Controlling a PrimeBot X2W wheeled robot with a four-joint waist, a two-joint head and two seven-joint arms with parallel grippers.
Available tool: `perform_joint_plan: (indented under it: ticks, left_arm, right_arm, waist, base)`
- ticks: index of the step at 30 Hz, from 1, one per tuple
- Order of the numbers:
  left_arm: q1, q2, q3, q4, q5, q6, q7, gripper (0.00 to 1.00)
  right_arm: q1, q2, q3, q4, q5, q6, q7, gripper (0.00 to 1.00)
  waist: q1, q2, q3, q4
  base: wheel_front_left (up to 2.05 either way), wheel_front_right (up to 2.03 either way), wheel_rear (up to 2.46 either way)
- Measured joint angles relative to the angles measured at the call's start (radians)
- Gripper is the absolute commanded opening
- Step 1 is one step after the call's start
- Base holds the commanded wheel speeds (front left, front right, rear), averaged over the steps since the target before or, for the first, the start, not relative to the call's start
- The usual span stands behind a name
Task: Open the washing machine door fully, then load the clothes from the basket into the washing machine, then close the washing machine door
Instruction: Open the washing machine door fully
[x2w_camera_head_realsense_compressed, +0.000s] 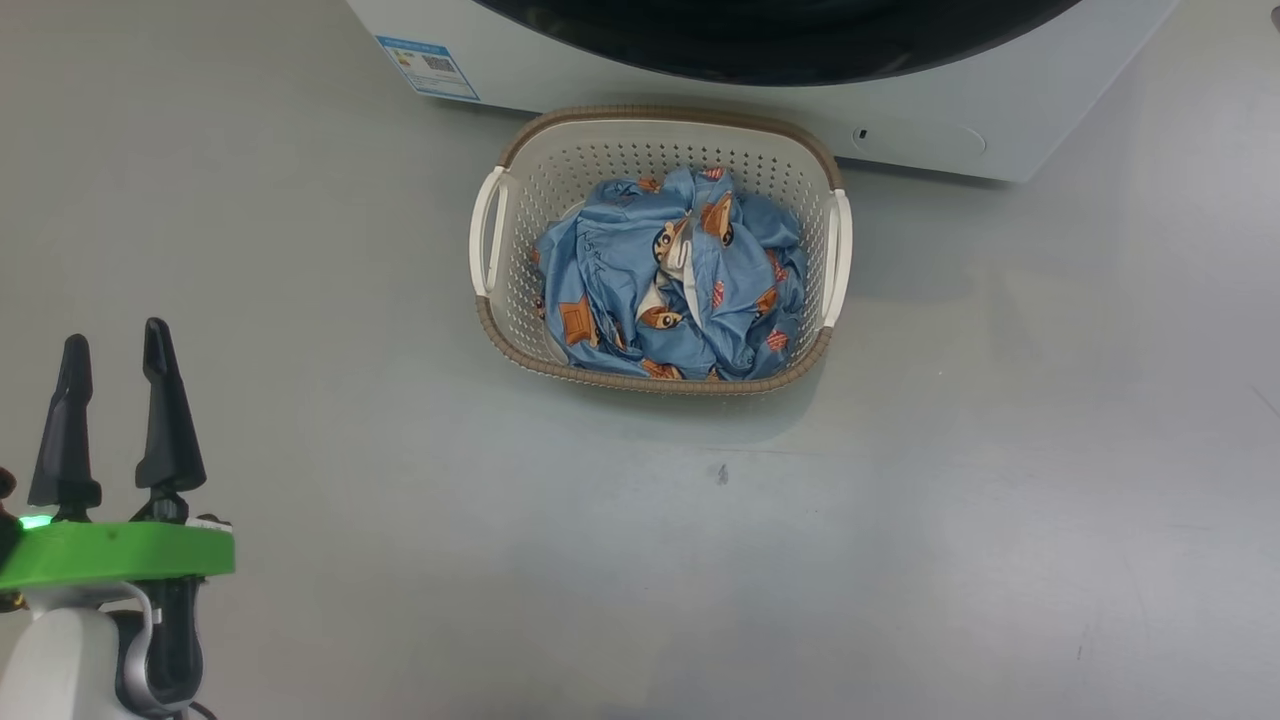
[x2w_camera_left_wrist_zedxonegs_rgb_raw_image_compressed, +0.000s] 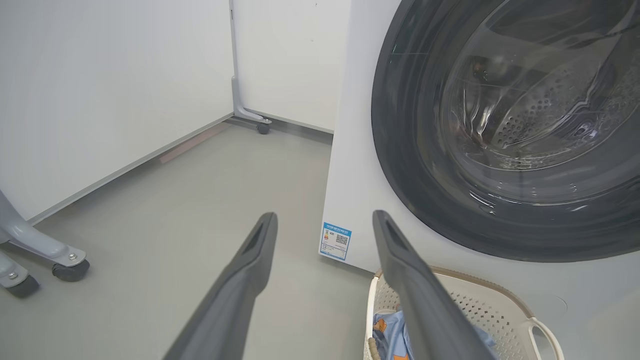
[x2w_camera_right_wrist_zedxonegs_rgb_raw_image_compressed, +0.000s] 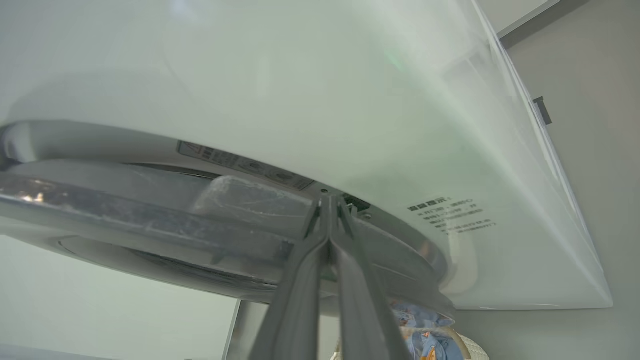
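Note:
The cream basket (x2w_camera_head_realsense_compressed: 660, 115) stands on the grey floor just in front of the white washing machine (x2w_camera_head_realsense_compressed: 930, 110), with the light blue printed clothes (x2w_camera_head_realsense_compressed: 670, 280) bunched inside. The door's black rim (x2w_camera_head_realsense_compressed: 770, 50) shows along the top edge. My left gripper (x2w_camera_head_realsense_compressed: 116, 335) is open and empty at the lower left, well away from the basket. In the left wrist view its open fingers (x2w_camera_left_wrist_zedxonegs_rgb_raw_image_compressed: 325, 215) point toward the machine's lower corner, with the door (x2w_camera_left_wrist_zedxonegs_rgb_raw_image_compressed: 400, 150) to the right. My right gripper (x2w_camera_right_wrist_zedxonegs_rgb_raw_image_compressed: 330, 200) is shut, its tips in the gap between the door's edge (x2w_camera_right_wrist_zedxonegs_rgb_raw_image_compressed: 150, 215) and the machine front (x2w_camera_right_wrist_zedxonegs_rgb_raw_image_compressed: 300, 75).
A blue label (x2w_camera_left_wrist_zedxonegs_rgb_raw_image_compressed: 336, 241) sits at the machine's lower left corner. White walls stand left of the machine, with wheeled frame legs (x2w_camera_left_wrist_zedxonegs_rgb_raw_image_compressed: 70, 262) and a caster (x2w_camera_left_wrist_zedxonegs_rgb_raw_image_compressed: 262, 125) on the floor there. Open grey floor (x2w_camera_head_realsense_compressed: 700, 550) lies in front of the basket.

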Motion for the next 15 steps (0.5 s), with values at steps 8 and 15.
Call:
perform_joint_plan:
  ticks: [8, 15]
  left_arm:
    - [-0.005, -0.002, 0.005, 0.009, -0.007, 0.0, 0.0, 1.0]
    - [-0.012, -0.002, 0.004, 0.012, -0.007, 0.0, 0.0, 1.0]
  right_arm:
    - [-0.04, 0.004, 0.005, 0.019, 0.04, 0.0, 0.058, 0.0]
    - [-0.062, -0.003, 0.007, 0.039, 0.05, 0.0, 0.096, 0.0]
  waist:
    - [0.0, 0.0, 0.013, 0.019]
    - [0.0, 0.0, 0.016, 0.028]
  base:
    - [0.0, 0.0, 0.0]
    - [0.0, 0.0, 0.0]
